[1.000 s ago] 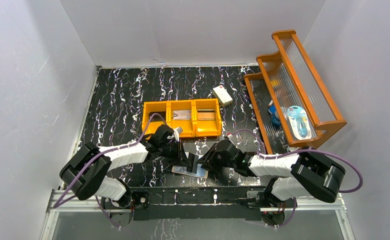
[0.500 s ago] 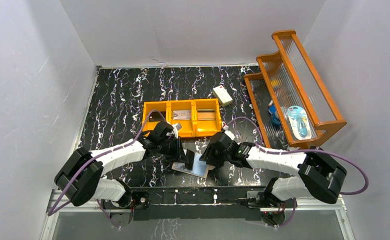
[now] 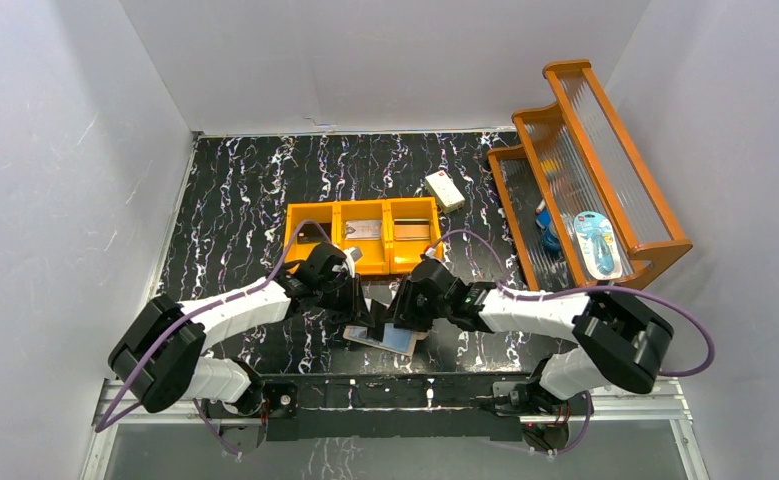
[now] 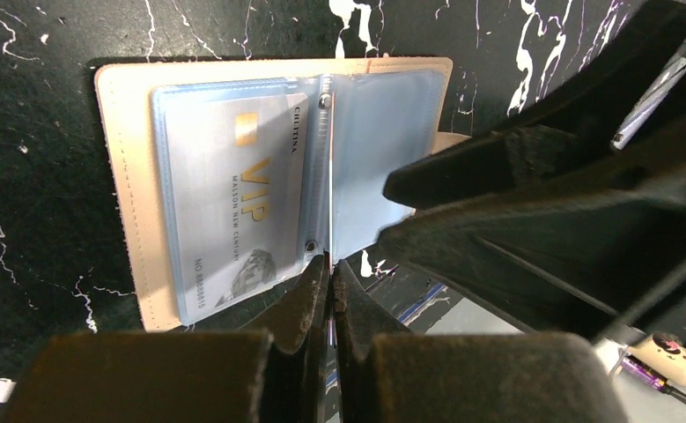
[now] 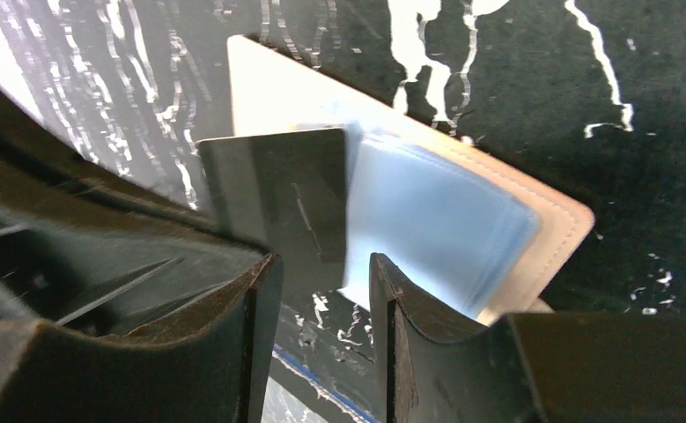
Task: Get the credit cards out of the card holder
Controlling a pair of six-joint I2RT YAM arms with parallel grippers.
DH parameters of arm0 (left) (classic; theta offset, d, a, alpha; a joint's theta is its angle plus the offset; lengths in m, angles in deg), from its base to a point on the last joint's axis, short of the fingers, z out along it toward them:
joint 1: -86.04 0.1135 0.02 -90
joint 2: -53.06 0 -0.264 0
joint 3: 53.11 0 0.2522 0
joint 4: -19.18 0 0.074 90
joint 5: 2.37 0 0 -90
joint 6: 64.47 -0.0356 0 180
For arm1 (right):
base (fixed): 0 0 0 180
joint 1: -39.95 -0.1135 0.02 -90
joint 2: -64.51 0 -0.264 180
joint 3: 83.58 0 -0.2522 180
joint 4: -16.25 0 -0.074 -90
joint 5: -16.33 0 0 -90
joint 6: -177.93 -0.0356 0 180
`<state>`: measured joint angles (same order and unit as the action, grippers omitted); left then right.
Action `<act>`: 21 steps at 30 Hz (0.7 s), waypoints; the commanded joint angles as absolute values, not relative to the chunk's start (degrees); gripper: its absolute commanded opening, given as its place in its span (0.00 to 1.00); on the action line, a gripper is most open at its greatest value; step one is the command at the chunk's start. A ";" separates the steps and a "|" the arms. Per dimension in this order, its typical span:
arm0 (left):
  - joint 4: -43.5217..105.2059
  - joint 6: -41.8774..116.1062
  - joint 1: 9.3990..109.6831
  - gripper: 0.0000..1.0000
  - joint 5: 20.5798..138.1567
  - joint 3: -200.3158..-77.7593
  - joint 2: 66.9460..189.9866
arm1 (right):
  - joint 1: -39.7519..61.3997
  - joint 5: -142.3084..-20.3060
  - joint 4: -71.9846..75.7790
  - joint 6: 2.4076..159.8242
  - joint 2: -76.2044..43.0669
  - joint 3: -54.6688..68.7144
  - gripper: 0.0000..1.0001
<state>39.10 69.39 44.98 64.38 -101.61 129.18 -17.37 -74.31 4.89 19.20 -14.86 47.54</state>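
The card holder [image 3: 385, 338] lies open and flat on the desk [image 3: 235, 180], near its front edge, between the two arms. Its peach cover faces down and its pale blue pockets face up. A silver card [image 4: 233, 203] marked VIP sits fully inside one pocket. A dark card [image 5: 273, 198] stands up at the centre seam, toward the right claw [image 5: 323, 264]. That claw's fingers are apart, with the card's free edge just at the gap; whether they touch it cannot be told. The left claw [image 4: 328, 273] is pressed together at the centre seam of the pockets, apparently pinching the dark card edge-on. Behind both lies an orange bin [image 3: 412, 266], with a small white box [image 3: 445, 190] farther back and a wooden rack [image 3: 605, 150] to the right.
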 commanded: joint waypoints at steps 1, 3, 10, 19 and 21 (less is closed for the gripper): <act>40.77 68.69 45.13 0.00 64.46 -102.28 126.35 | -16.62 -75.72 4.49 19.45 -18.18 45.17 0.50; 41.00 68.73 45.08 0.00 64.29 -102.25 125.96 | -16.67 -72.69 -3.01 18.53 -18.47 42.98 0.50; 43.20 68.84 45.19 0.00 67.75 -103.42 122.35 | -16.65 -67.69 0.77 23.45 -9.81 43.55 0.61; 46.71 68.52 48.36 0.00 68.31 -104.01 116.65 | -16.63 -69.57 12.75 24.24 -1.79 53.62 0.80; 47.39 68.67 49.63 0.00 67.67 -103.54 115.08 | -16.64 -69.48 16.80 24.97 1.11 56.68 0.84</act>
